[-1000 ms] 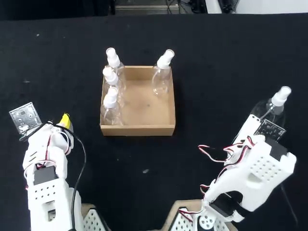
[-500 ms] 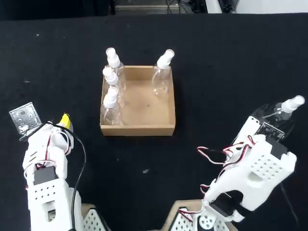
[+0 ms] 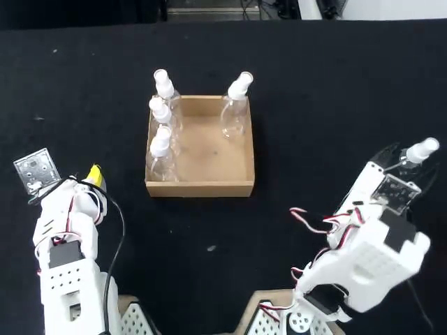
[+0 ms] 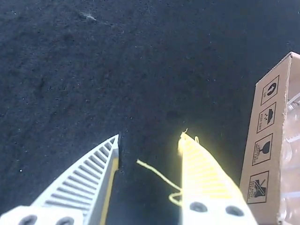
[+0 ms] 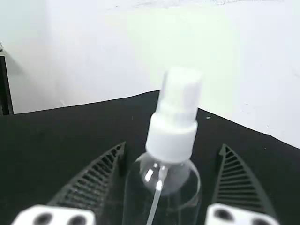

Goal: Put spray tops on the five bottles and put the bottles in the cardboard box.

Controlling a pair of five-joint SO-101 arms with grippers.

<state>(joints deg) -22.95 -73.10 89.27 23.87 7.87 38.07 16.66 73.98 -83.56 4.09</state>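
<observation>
Last bottle (image 5: 161,187) sits between the spread fingers of the right gripper (image 5: 172,146) (not clamped yet, I reckon), well off from the cardboard box (image 3: 199,187). I'd squeeze the body, not the spray top (image 5: 176,112). Left gripper (image 4: 149,137) has its fingers apart and empty.

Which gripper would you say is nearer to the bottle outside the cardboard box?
Right. The right gripper is around the bottle. The left gripper hangs over bare table on the other side of the cardboard box, far from the bottle.
</observation>
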